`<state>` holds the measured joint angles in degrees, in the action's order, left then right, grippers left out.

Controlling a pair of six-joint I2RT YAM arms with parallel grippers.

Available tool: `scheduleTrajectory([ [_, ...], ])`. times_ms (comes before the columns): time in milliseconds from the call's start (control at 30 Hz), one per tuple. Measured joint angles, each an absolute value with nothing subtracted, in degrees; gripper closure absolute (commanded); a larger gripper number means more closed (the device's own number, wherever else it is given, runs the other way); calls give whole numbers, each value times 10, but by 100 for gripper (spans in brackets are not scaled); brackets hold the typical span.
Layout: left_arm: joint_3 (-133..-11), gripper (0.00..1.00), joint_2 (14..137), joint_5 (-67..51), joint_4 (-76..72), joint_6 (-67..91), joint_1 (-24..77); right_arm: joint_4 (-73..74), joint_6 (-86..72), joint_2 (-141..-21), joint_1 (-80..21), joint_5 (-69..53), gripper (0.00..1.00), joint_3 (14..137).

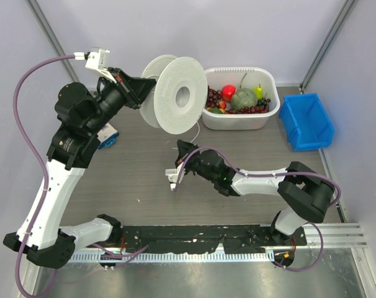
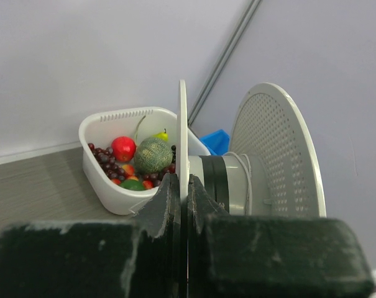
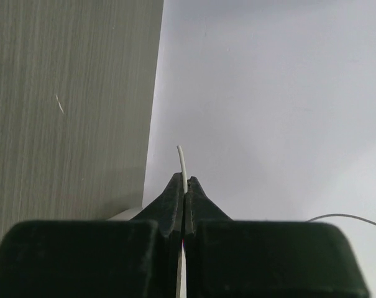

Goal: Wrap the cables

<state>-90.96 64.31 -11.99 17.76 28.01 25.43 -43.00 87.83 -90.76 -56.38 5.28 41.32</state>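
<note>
Nearest the right wrist camera, the black fingers (image 3: 172, 195) of the right gripper (image 3: 184, 183) are seen pressed together, and a thin white cable (image 3: 182, 162) is pinched between them. Its short free end is seen poking out just past the tips. A second stretch of the same thin line is seen curving off at the lower right of that view.

From above, the right gripper is found low over the middle of the grey table (image 1: 138, 174), below the spool (image 1: 175, 93). A faint white line can be made out between the two, though its full course is too thin to be followed.

The left gripper (image 2: 181, 186) is closed on the rim of the spool's near flange, which is seen edge-on between its fingers. By this grip the white spool is held off the table, with its perforated discs upright and its hub roughly level. A thin white strand is seen lying across the hub next to the far disc.

Just to the right of the spool, a white basket (image 1: 237, 121) is set on the table, with fruit (image 1: 243, 99) inside it: a red piece, a green melon, a small pear and dark grapes. A blue bin (image 1: 307, 121) is placed further right, near the basket.
</note>
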Motion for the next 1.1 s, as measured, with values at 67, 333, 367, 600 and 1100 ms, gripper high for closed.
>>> scheduleTrajectory([
  [67, -907, 100, 643, -117, 174, 279, 254, -416, 872, -899, -563, 39, 99, 409],
  [333, -877, 100, 648, -80, 168, 263, 254, -223, 744, -715, -583, -110, 99, 399],
  [367, -872, 100, 651, -71, 167, 262, 254, -204, 722, -695, -587, -130, 99, 406],
  [600, -842, 100, 691, 25, 175, 261, 291, -151, 540, -650, -599, -229, 99, 484],
  [1100, -747, 100, 706, 129, 175, 235, 371, -211, 307, -681, -599, -249, 99, 600],
])
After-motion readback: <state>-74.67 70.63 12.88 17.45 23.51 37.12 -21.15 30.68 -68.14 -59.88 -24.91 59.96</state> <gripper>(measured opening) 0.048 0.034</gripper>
